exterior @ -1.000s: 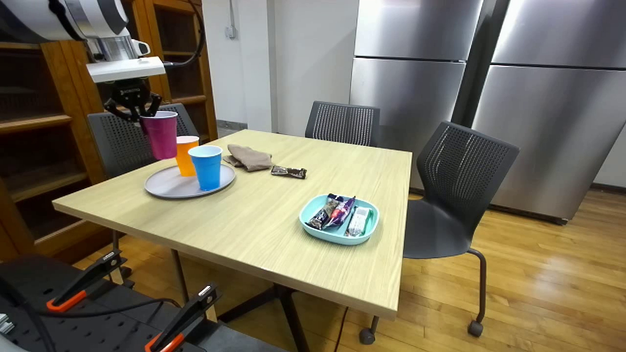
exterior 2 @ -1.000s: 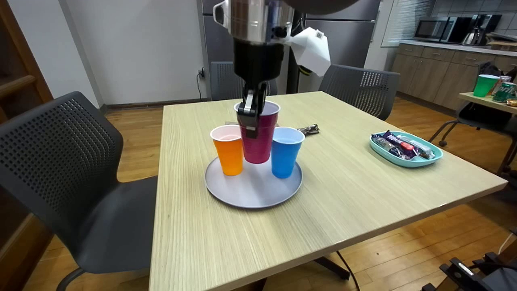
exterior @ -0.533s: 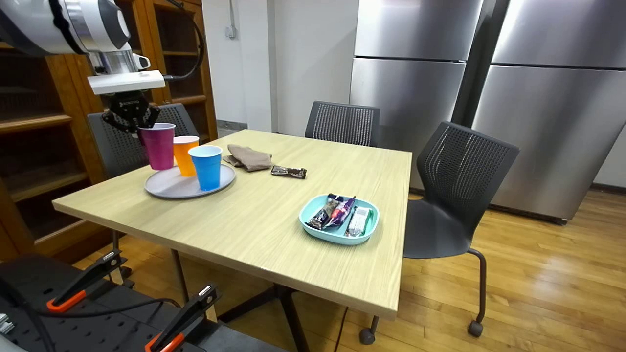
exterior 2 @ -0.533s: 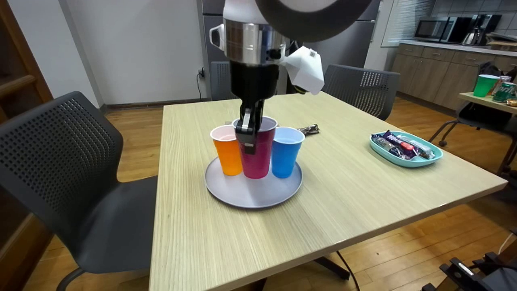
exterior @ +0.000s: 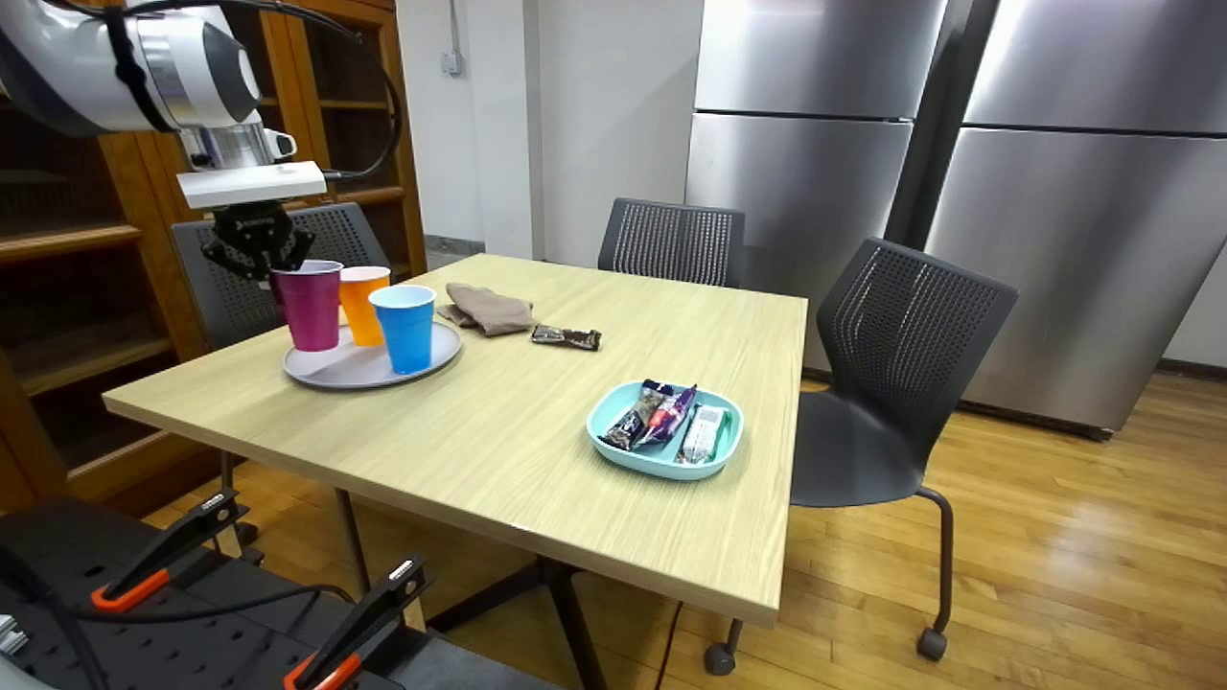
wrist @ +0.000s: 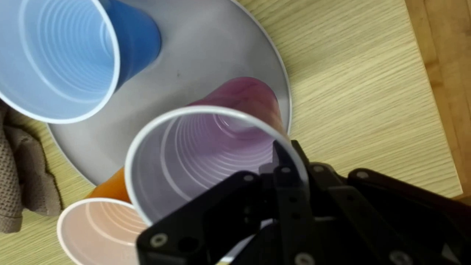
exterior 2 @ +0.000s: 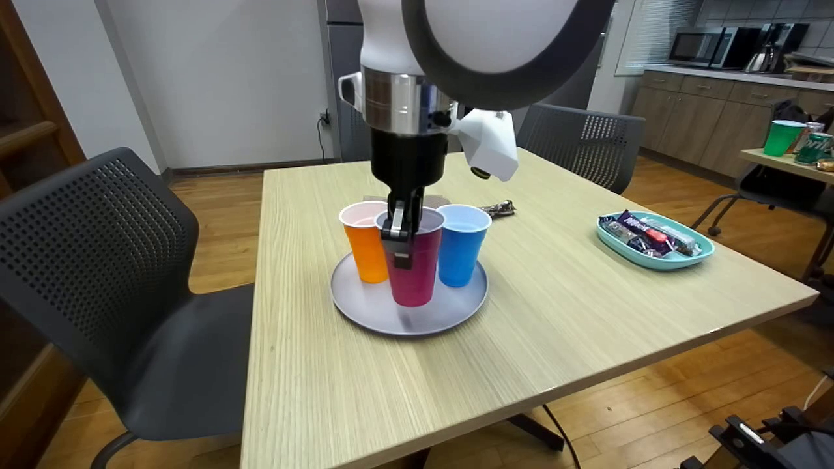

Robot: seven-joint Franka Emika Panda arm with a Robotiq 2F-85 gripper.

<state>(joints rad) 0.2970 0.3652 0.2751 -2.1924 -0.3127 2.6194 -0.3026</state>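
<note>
In an exterior view: middle cup (exterior: pixel 360 311) and right cup (exterior: pixel 407 335) are set on plate (exterior: pixel 335 372) — held cup (exterior: pixel 316 311) is seen left, over plate, contact unclear. Cloth (exterior: pixel 494 310) is laid behind-right, bar (exterior: pixel 566 337) right of that — snacks (exterior: pixel 668 416) in tray (exterior: pixel 661 470), front-right.

Magenta plastic cup (exterior 2: pixel 428 260): white rim, pale lilac ribbed inside. Upright, mouth up. Wall pinched at rim by fingers (exterior 2: pixel 402 260), one inside, one outside. Base at gray plate (exterior 2: pixel 355 301), contact unclear; near orange cup (exterior 2: pixel 368 251).
</note>
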